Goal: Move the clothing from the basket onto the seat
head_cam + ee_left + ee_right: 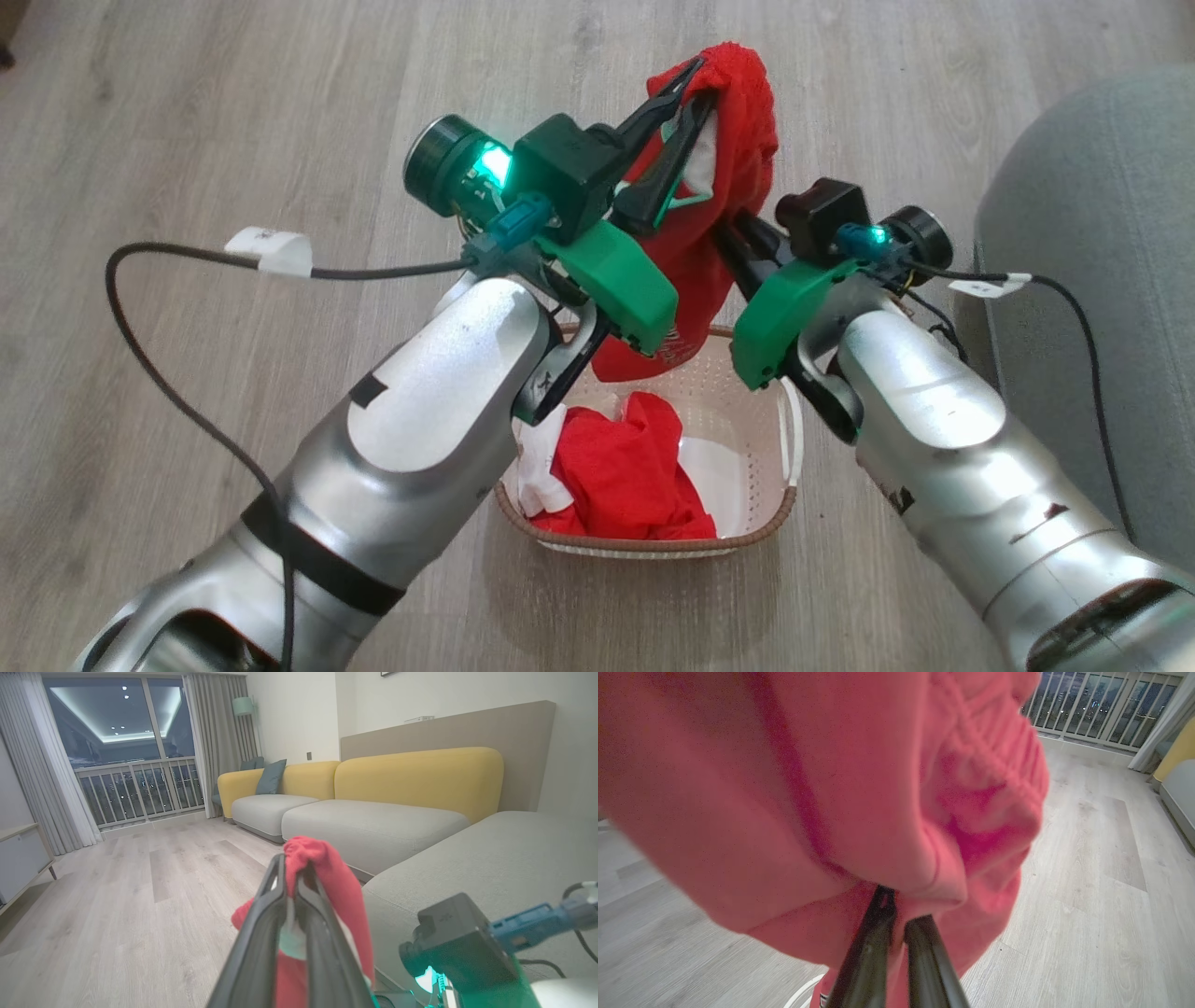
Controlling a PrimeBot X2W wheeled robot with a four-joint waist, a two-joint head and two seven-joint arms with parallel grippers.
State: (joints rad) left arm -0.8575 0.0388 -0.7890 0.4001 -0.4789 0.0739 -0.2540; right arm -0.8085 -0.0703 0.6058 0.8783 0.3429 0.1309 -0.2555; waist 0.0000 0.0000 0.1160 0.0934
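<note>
A red garment (742,140) hangs in the air above the basket (752,534), which stands on the floor between my forearms. My left gripper (702,82) is shut on the garment's top edge; in the left wrist view its fingers (289,870) pinch red cloth (336,877). My right gripper (735,241) reaches into the garment from the right, its tips buried in the cloth. The right wrist view shows that gripper (896,905) shut on a fold of the red garment (808,788). More red clothing (621,476) with white trim lies in the basket. The grey-green seat (1092,233) is at the right.
Wood floor (233,121) surrounds the basket. Black cables (159,373) loop off both wrists. In the left wrist view, a long sofa with yellow backs (416,777) and grey cushions (369,828) runs along the wall, with a glass balcony door (135,784) behind.
</note>
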